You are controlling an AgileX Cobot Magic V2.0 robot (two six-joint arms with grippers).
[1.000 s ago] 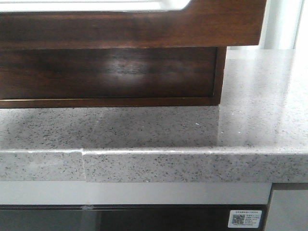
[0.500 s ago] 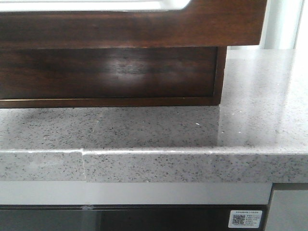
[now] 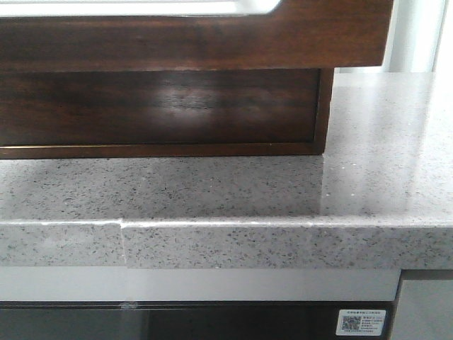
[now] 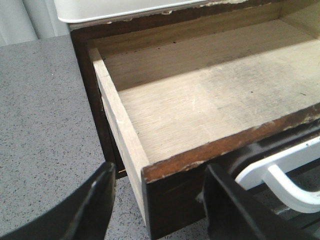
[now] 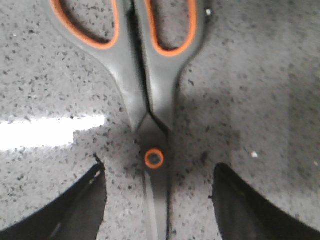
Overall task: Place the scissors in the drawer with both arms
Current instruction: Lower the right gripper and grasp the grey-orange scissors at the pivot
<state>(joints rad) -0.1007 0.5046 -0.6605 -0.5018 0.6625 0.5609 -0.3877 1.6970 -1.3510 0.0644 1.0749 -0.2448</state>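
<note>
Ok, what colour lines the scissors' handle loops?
Orange, on grey scissors; right wrist view shows it best.

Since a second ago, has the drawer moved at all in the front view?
No. The drawer front's right edge sits at the same spot against the cabinet's right corner post and the countertop edge seam.

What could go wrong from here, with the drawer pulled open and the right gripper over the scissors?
1. The grey scissors with orange-lined handles lie flat on the speckled grey stone countertop; the open right gripper straddles them near the pivot, so its fingers may scrape the stone or close on the thin blades and slip.
2. The glossy dark brown wooden drawer is open, with the left gripper around its front corner; a snag could shift it.
</note>
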